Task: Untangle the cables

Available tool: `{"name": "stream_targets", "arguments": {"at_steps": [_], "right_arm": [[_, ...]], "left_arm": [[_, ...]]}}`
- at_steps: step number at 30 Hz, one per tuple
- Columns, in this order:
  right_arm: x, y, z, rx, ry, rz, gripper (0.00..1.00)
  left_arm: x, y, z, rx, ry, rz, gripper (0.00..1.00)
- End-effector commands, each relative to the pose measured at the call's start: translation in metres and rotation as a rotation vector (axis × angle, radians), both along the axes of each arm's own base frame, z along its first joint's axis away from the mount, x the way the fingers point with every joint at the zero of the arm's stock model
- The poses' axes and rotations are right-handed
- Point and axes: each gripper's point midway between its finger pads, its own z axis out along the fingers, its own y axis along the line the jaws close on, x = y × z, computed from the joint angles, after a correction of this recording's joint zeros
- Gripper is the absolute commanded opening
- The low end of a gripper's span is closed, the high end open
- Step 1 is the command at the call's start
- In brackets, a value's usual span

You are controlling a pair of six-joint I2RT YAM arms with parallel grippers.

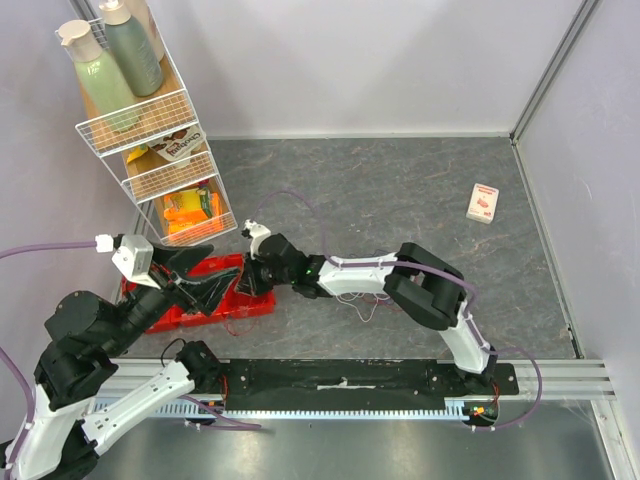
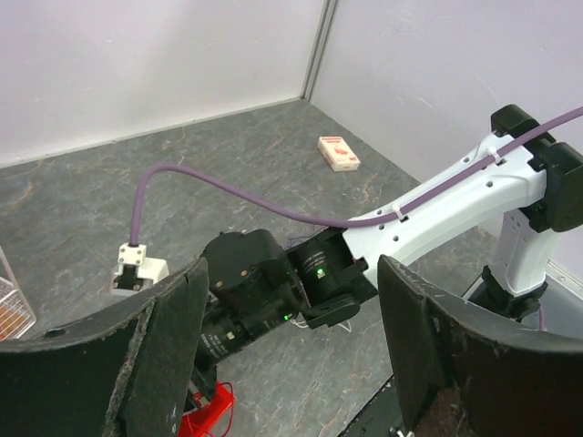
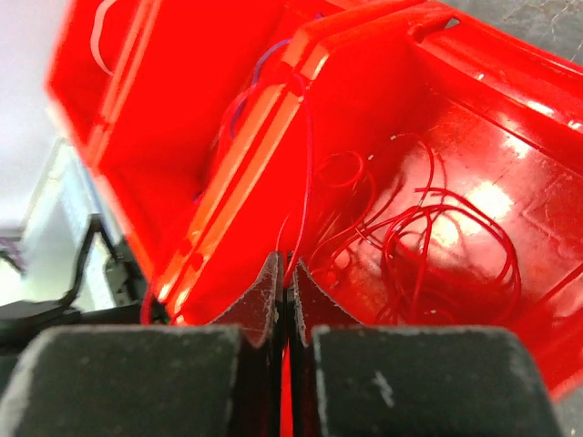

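Observation:
A red divided tray (image 1: pixel 235 305) lies at the left of the grey table. The cables lie in it: a tangle of thin red cables (image 3: pixel 446 246) in one compartment, and a dark purple one (image 3: pixel 244 91) over the divider. My right gripper (image 3: pixel 290 264) is inside the tray (image 3: pixel 510 118), shut, with one red cable (image 3: pixel 302 182) pinched between its tips and running upward. From above, the right gripper (image 1: pixel 252 278) dips in from the right. My left gripper (image 1: pixel 205 285) hovers open over the tray with nothing between its fingers (image 2: pixel 164 346). A few thin white cables (image 1: pixel 366 310) lie under the right arm.
A white wire shelf (image 1: pixel 140 125) with bottles and packets stands at the back left, close to the tray. A small red-and-white box (image 1: pixel 482 202) lies at the back right. A black strip (image 1: pixel 350 375) runs along the near edge. Lilac hoses (image 2: pixel 228 187) loop from both arms.

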Motion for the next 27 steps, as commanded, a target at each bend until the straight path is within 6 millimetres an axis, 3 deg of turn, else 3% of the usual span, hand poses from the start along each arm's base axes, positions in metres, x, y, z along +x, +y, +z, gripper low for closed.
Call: {"name": "stream_targets", "arguments": {"at_steps": [1, 4, 5, 8, 14, 17, 20, 23, 27], "right_arm": [[0.018, 0.012, -0.002, -0.091, -0.122, -0.018, 0.00], [0.030, -0.003, -0.009, -0.200, -0.177, -0.060, 0.04], [0.032, -0.007, -0.006, -0.213, -0.197, -0.063, 0.16], [0.026, -0.017, 0.012, -0.220, -0.212, -0.041, 0.37], [0.006, -0.038, 0.084, -0.107, -0.226, -0.008, 0.66], [0.001, -0.055, 0.119, -0.056, -0.241, -0.016, 0.75], [0.008, -0.082, 0.129, -0.073, -0.246, -0.070, 0.82], [0.022, -0.116, 0.127, -0.105, -0.250, -0.144, 0.85], [0.032, -0.166, 0.104, -0.155, -0.227, -0.221, 0.86]], "left_arm": [[0.006, 0.009, -0.001, 0.029, -0.007, 0.057, 0.81], [0.009, 0.010, -0.005, 0.029, 0.016, 0.077, 0.82], [0.012, 0.011, -0.007, 0.028, 0.031, 0.093, 0.82], [0.024, 0.023, -0.019, 0.009, 0.104, 0.201, 0.81], [0.044, 0.034, -0.056, 0.004, 0.252, 0.366, 0.77], [0.048, 0.034, -0.075, 0.015, 0.336, 0.412, 0.77], [0.051, 0.026, -0.101, 0.051, 0.442, 0.432, 0.77], [0.052, 0.013, -0.140, 0.119, 0.607, 0.452, 0.78], [0.046, 0.007, -0.193, 0.106, 0.859, 0.569, 0.78]]}}
